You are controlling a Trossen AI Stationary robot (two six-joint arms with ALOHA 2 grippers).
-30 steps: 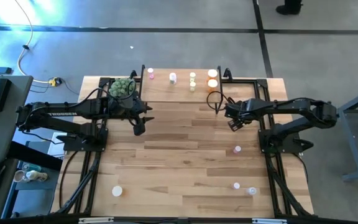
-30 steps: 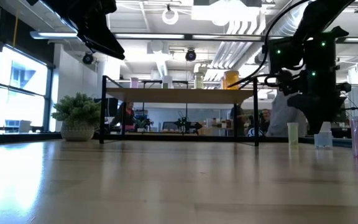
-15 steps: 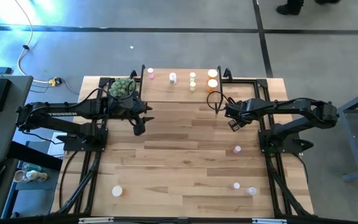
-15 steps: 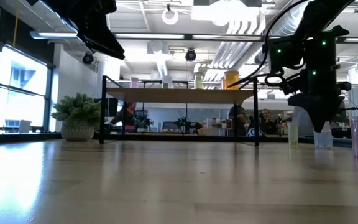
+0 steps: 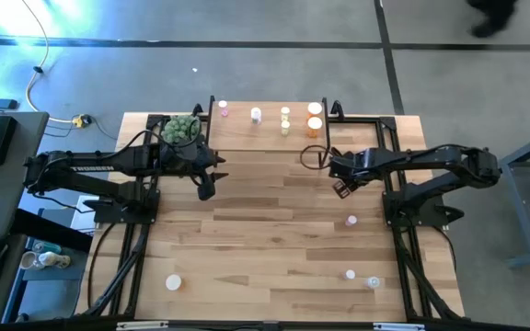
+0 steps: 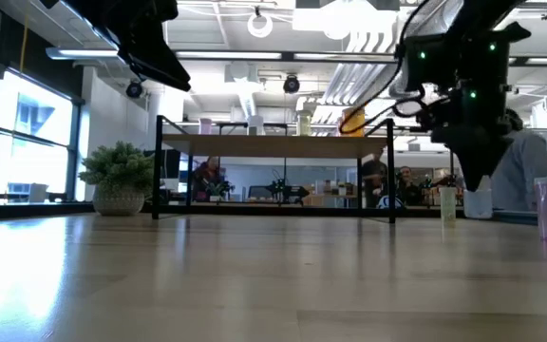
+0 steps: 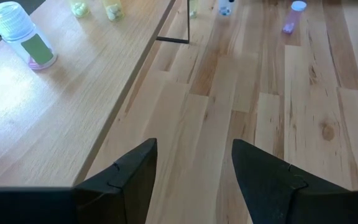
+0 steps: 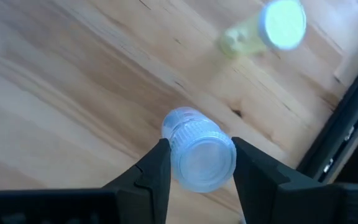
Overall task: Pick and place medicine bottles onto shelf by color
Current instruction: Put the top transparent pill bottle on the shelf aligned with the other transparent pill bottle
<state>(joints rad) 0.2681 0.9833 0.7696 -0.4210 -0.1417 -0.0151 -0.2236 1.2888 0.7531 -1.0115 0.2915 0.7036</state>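
Tabletop [image 5: 274,239], light wood planks, read left to right with the centre of the table as the dial's hub. Item 1: a lone white-capped bottle [image 5: 173,282] at about 8 o'clock, near the front left corner. Item 2: the left gripper [image 5: 206,188], at about 10 o'clock, hanging over bare wood just in front of the shelf; its 2 dark fingers [image 7: 126,177] stand apart with nothing between them. Item 3: a small potted plant [image 5: 181,129] at 11 o'clock, beside the shelf's left end. Item 4: the shelf [image 5: 265,124], a low stand with a light wooden top on thin black legs, along the far edge at 12 o'clock. On it, left to right: 1 pink bottle [image 5: 223,109], 1 whitish bottle [image 5: 256,115], a yellow-green pair [image 5: 285,119] and an orange pair [image 5: 315,115]. Item 5: the right gripper [image 5: 341,187], at about 2 o'clock, off the shelf's front right corner; its jaws are clamped on a white-capped bottle [image 8: 199,155], which the right wrist view shows squeezed between both fingers above the wood, with a yellow-green bottle [image 8: 266,30] standing on the table beyond it. Item 6: 3 more bottles on the right side, 1 at 3 o'clock [image 5: 351,220] and 2 at 4 o'clock [image 5: 362,278]. The low view shows people in the room behind the shelf.
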